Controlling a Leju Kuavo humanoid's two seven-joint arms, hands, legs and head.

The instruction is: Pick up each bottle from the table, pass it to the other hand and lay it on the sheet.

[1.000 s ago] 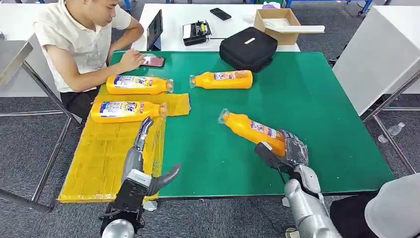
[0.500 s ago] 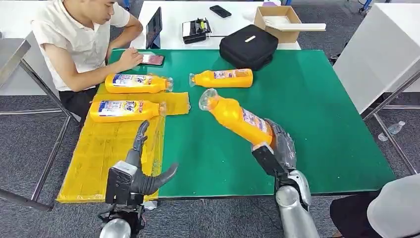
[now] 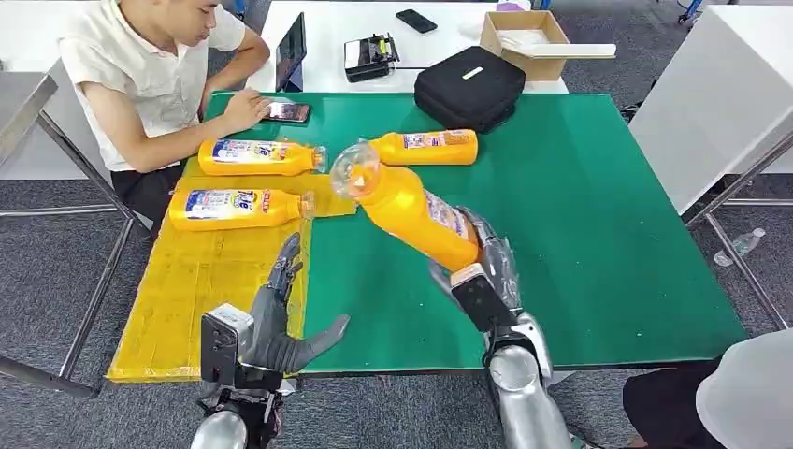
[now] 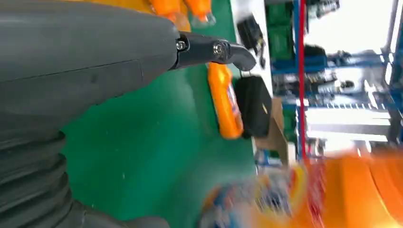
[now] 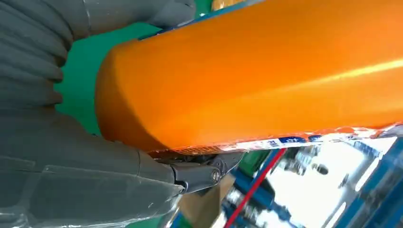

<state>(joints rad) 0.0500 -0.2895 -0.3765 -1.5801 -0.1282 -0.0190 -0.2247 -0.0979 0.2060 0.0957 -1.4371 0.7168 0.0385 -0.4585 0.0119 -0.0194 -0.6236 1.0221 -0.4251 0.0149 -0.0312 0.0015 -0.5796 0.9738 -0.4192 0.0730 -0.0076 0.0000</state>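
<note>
One bottle [image 3: 411, 210] is clamped near its base by the right hand [image 3: 486, 267], so it can slip before the left hand [image 3: 281, 323], fingers spread, is reached.

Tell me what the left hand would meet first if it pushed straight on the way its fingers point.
Probably the nearer bottle on the sheet: the open left hand points up-table along the yellow sheet's edge. Depth is unclear, so it might pass above it.

right hand [image 3: 482, 271] has lifted bottle [image 3: 411, 210] off table, swung toward left hand [image 3: 281, 323], now raised
</note>
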